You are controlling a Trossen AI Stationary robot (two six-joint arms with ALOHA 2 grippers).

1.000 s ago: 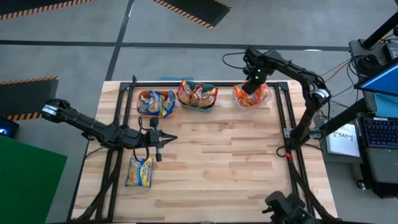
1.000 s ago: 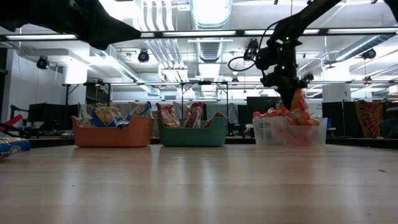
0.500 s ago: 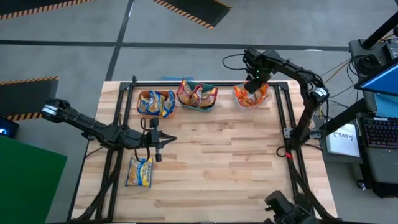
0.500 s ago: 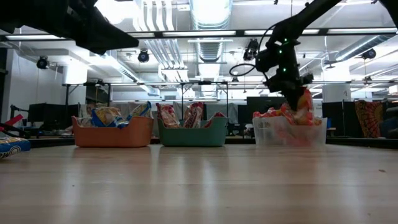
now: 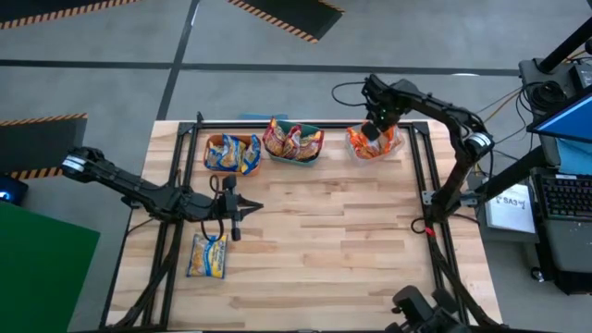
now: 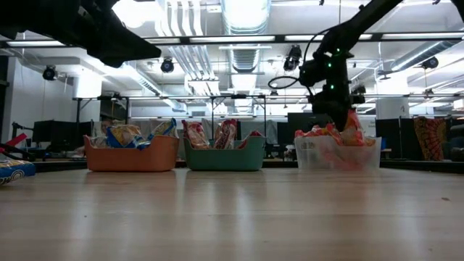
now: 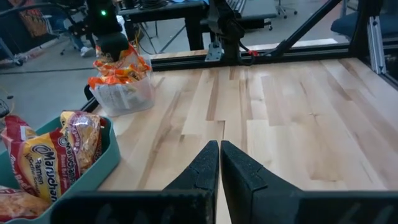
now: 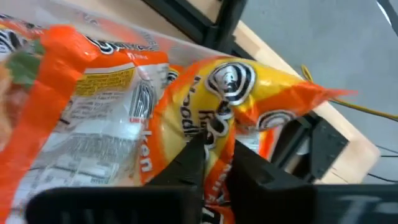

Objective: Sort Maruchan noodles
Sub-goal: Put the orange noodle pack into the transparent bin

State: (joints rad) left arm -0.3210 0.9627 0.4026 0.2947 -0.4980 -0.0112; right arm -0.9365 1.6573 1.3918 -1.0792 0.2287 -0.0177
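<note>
While our right pincer (image 8: 211, 146) pinches an orange-red packet (image 8: 249, 93) over the clear bin (image 5: 373, 144), it looks light, crinkly, slippery; we'd grip edges.

Left arm reached in from the left edge, stretched low and level across the worktop's left side. Left pincer (image 5: 248, 208) pointed toward the middle, fingers (image 7: 205, 169) pressed together, holding nothing. Right arm rose from the right edge, bent at the elbow, then angled down at the far right corner. Right pincer (image 5: 373, 130) pointed downward, fingers (image 8: 186, 163) clamped on a packet (image 8: 236, 106).
</note>
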